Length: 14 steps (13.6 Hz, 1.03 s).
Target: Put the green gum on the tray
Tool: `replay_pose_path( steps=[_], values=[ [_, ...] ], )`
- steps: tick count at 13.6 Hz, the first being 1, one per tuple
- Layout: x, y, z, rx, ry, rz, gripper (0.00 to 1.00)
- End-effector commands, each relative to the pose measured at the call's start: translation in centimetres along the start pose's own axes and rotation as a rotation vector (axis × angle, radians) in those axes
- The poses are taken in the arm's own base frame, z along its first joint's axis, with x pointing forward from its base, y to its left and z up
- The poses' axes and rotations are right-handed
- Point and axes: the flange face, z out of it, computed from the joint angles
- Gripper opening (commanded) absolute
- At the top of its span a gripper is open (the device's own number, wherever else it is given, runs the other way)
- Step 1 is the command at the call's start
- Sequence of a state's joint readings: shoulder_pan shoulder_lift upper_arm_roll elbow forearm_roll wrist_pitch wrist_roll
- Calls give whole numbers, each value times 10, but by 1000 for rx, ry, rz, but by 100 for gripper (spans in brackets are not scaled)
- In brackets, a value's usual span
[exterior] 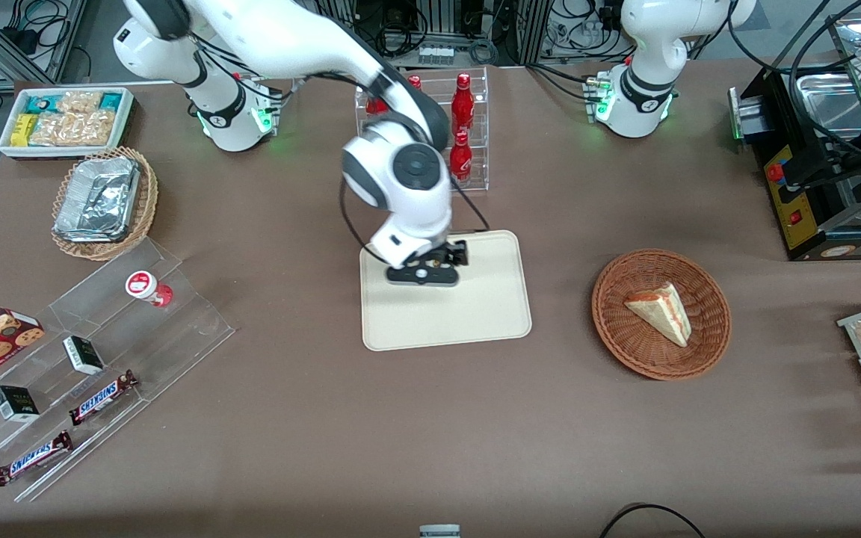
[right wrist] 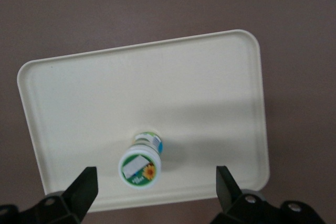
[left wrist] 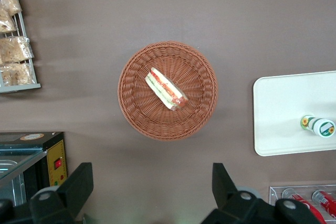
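The green gum (right wrist: pixel 140 165), a small canister with a white lid and a green-orange mark, stands on the beige tray (right wrist: pixel 157 87). My right gripper (right wrist: pixel 156 182) hovers above it, open, with the fingers wide apart on either side and not touching it. In the front view the gripper (exterior: pixel 424 273) hangs over the part of the tray (exterior: pixel 460 321) farther from the camera and hides the gum. The left wrist view shows the gum (left wrist: pixel 317 125) on the tray (left wrist: pixel 283 108).
A red-and-white canister (exterior: pixel 148 288) sits on a clear stepped shelf with Snickers bars (exterior: pixel 102 396) toward the working arm's end. A foil pan (exterior: pixel 98 198) lies in a wicker basket. A bottle rack (exterior: pixel 462 131) stands beside the tray. A sandwich basket (exterior: pixel 661 314) lies toward the parked arm's end.
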State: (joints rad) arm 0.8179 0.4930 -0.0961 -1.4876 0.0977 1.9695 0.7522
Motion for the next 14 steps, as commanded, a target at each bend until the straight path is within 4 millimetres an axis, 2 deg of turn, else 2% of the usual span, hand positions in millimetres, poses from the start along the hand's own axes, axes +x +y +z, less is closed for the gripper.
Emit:
replay_pose_path(
  steps=[1,2,4,7,9,12,14],
  values=[
    [17,87,-80,18,-107,-100,100],
    [21,114,-106,20,-119,-88,100],
    [17,160,-145,19,-129,-55,100],
    [18,236,-185,40,-114,4,100],
    [23,289,-209,40,-103,78,100],
    [20,344,-232,-17,-100,78,100],
    [27,381,-237,-6,-106,86,100]
  ],
)
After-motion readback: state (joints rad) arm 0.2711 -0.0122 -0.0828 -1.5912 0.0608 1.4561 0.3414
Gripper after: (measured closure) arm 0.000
